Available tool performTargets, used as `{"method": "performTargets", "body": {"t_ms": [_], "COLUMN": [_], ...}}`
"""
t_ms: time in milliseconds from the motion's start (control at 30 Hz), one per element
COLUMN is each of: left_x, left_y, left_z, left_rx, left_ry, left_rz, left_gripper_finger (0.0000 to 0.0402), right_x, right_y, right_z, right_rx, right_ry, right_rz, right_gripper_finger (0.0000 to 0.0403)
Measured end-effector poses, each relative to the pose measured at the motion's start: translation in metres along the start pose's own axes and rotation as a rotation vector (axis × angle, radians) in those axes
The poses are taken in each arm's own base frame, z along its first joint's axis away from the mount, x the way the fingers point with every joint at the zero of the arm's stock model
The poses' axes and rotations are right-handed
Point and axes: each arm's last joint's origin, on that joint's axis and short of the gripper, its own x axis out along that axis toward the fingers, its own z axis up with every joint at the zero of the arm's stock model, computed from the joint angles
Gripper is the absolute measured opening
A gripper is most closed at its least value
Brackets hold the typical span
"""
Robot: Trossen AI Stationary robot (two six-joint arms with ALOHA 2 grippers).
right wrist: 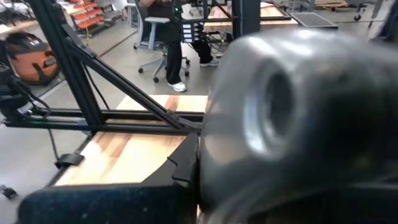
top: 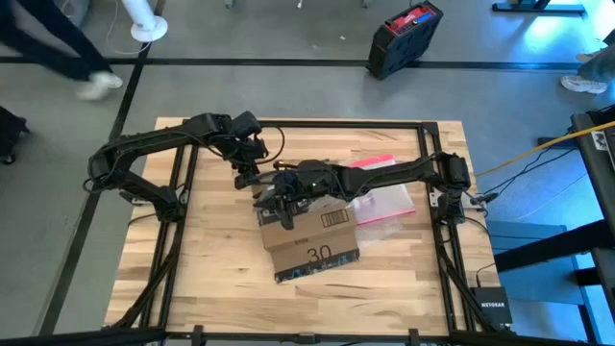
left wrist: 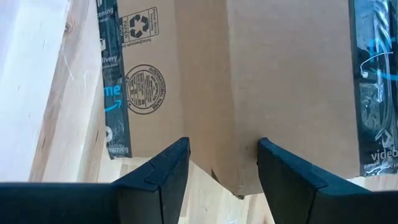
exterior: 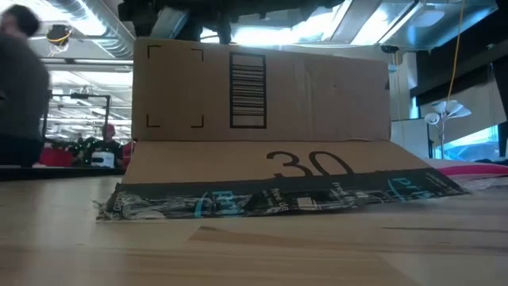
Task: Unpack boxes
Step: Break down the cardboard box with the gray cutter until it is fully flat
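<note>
The brown cardboard box (top: 312, 235) lies in the middle of the table. Its "30" panel (exterior: 309, 165) and black printed tape strip (exterior: 270, 199) face the near edge, and the panel with the barcode (exterior: 248, 89) stands upright behind them. My left gripper (top: 252, 178) hangs open over the box's far left corner. In the left wrist view that corner (left wrist: 233, 183) shows between its two fingers (left wrist: 168, 168). My right gripper (top: 285, 197) reaches in from the right over the same far left part of the box. A grey blurred body fills the right half of the right wrist view. My left gripper points steeply down with one finger on either side of the box's corner (left wrist: 233, 183). I cannot tell whether either finger touches the cardboard.
A clear pouch with a pink-red edge (top: 384, 197) lies on the table just right of the box, under the right arm. A black and red case (top: 404, 38) stands on the floor beyond the far edge. A person (top: 58, 48) walks past the far left corner.
</note>
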Motion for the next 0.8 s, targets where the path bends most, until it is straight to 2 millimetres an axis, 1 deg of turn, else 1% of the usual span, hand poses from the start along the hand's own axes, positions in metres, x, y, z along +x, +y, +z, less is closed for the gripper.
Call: {"method": "performTargets", "body": {"t_ms": [233,800], "left_x": [0.0,0.0001], "left_y": [0.0,0.0002], "left_z": [0.0002,0.0005], "left_rx": [0.001,0.002], "left_ry": [-0.002,-0.004], "left_rz": [0.001,0.002], "left_gripper_finger": [0.0175,0.0175], "right_x": [-0.0002,0.0007], "right_y": [-0.0019,0.003], "right_z": [-0.0022,-0.0021], "right_rx": [-0.033,-0.012], "right_ry": [0.023,0.018], "right_rz": [-0.024,0.013], "right_gripper_finger": [0.0071,0.0071]}}
